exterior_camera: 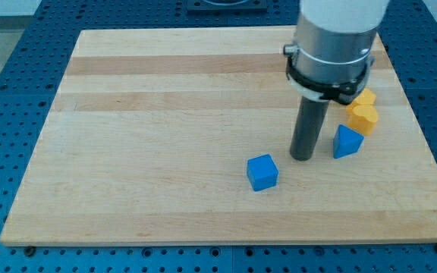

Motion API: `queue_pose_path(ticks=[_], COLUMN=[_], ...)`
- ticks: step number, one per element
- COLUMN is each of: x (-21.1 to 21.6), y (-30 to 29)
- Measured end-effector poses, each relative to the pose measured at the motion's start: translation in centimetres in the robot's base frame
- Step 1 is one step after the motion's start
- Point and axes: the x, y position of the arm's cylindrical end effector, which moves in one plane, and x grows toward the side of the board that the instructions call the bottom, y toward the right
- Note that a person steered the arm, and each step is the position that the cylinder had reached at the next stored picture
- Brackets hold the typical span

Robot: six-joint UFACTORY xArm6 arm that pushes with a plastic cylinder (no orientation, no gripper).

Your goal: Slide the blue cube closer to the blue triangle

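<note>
- Right of the board's middle, my tip (303,158) rests on the wooden board (165,114), at the lower end of a straight dark rod (306,129) that stands upright.
- No fingers or jaws belong to this rig; the rod ends plain, so it holds nothing and only touches the board surface.
- Between the two blue blocks is where my tip sits: the blue cube (262,172) lies toward the view's bottom left of it, and the blue triangle (347,142) lies just to the view's right.
- A narrow strip of bare wood shows between my tip and the blue triangle, so they are near but apart.
- A slightly wider gap separates my tip from the blue cube; they do not touch.
- Above the rod, the arm's grey cylindrical body (338,34) with a black ring clamp fills the view's top right and hides part of the board behind it.
- Just above the blue triangle, toward the view's right edge of the board, sit two yellow blocks (363,116), one behind the other, partly covered by the arm.
- Around the board lies a blue perforated table (21,76).
</note>
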Motion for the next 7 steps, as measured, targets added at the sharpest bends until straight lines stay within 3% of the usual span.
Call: queue_pose_path(ticks=[3, 4, 6, 7], x=[-0.2, -0.2, 0.0, 3.9], y=[5.5, 4.8, -14.1, -16.0])
